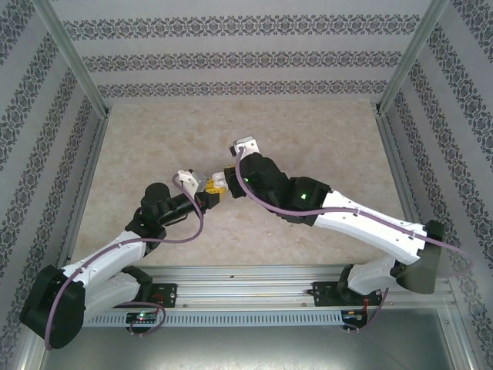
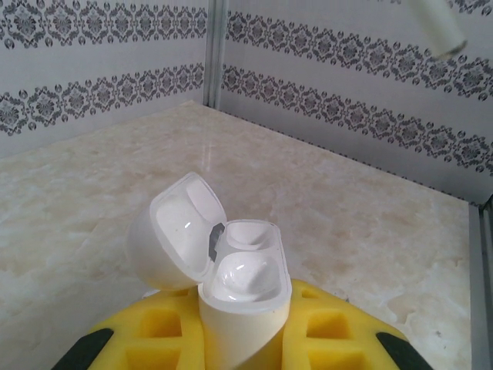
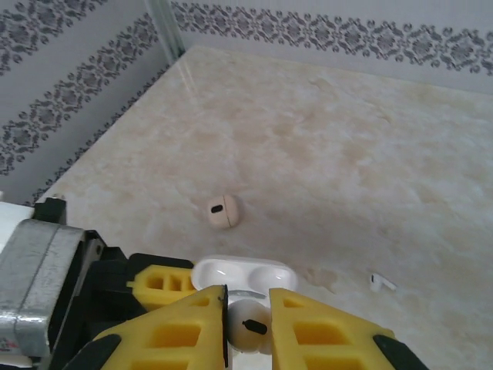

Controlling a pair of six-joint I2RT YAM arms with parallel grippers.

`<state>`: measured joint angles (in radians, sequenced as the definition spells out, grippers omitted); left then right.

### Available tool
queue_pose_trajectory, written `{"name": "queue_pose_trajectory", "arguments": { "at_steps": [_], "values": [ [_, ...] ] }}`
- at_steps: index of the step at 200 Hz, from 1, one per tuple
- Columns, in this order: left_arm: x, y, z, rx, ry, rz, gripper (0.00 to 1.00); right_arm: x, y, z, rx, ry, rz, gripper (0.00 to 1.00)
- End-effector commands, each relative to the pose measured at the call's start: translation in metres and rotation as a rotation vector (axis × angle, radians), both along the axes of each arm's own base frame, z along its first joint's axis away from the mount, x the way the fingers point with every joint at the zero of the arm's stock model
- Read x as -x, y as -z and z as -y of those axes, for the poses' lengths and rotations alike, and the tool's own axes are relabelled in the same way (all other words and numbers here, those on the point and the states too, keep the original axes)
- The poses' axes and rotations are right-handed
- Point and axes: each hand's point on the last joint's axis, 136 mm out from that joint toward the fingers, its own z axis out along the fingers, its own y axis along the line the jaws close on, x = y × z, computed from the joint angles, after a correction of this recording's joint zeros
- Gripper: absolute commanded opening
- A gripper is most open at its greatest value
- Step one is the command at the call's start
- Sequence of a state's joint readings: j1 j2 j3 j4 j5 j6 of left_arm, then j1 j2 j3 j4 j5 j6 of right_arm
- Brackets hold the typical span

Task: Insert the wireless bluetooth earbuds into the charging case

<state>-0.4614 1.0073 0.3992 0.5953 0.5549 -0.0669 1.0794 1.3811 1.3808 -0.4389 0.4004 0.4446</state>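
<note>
Above the desk [image 1: 154, 139], left tool [image 2: 245, 347] clamps the glossy white charging case [image 2: 246, 270] — right tool [image 3: 248, 308] pinches a tiny white earbud [image 3: 248, 327]; misalignment could drop it.

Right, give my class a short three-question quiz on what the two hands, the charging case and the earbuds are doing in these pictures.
1. Fill in: the left hand holds the charging case with its lid ____.
2. True or false: the right hand grips an earbud between its fingers.
3. Where is the other earbud? A: lying on the table. B: seated in the case. C: in the left hand.

Key: 1 open; 2 true; 3 A.
</note>
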Motion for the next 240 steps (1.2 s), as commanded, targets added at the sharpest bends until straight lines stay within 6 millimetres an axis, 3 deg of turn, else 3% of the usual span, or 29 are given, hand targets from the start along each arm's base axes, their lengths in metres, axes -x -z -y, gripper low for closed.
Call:
{"name": "queue_pose_trajectory", "arguments": {
  "at_steps": [1,120,196,240],
  "values": [
    [0.006,-0.037,0.009,0.09,0.049,0.076,0.0,-0.003,0.004,-0.018,-0.039,-0.031,0.015,0.2],
    [0.011,-0.057,0.006,0.177,0.05,0.08,0.0,0.0,0.029,-0.033,-0.093,-0.055,-0.014,0.2],
    [0.012,-0.058,0.007,0.207,0.057,0.065,0.0,-0.006,0.016,-0.033,-0.159,-0.03,0.032,0.2],
    [0.011,-0.056,0.008,0.202,0.056,0.063,0.0,-0.006,0.021,-0.03,-0.185,-0.028,-0.009,0.2]
  ]
}}
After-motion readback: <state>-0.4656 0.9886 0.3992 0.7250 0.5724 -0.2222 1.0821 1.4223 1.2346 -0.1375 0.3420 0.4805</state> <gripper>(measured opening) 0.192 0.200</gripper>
